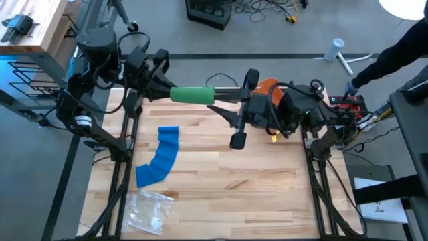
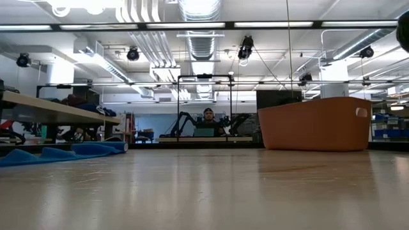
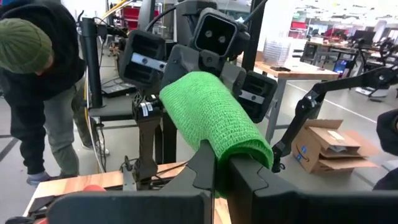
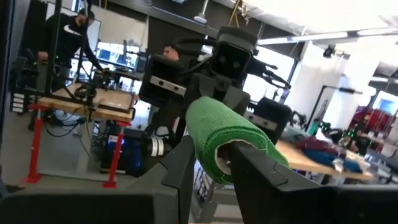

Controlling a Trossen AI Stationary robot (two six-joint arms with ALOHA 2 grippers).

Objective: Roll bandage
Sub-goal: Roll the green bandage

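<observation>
Green bandage roll [image 1: 192,94] unlabelled, pinched between closed left gripper [image 1: 175,94] and right gripper [image 1: 219,94].

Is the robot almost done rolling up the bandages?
Partly. The green bandage already looks rolled; the left gripper is shut on one end and the right gripper is around the other, above the table. The blue bandage lies flat and unrolled, so that one is left.

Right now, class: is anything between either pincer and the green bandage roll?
Nothing visible. The left pincer clamps one end and the right pincer is closing on the other end of the green bandage roll, held above the table's far edge.
</observation>
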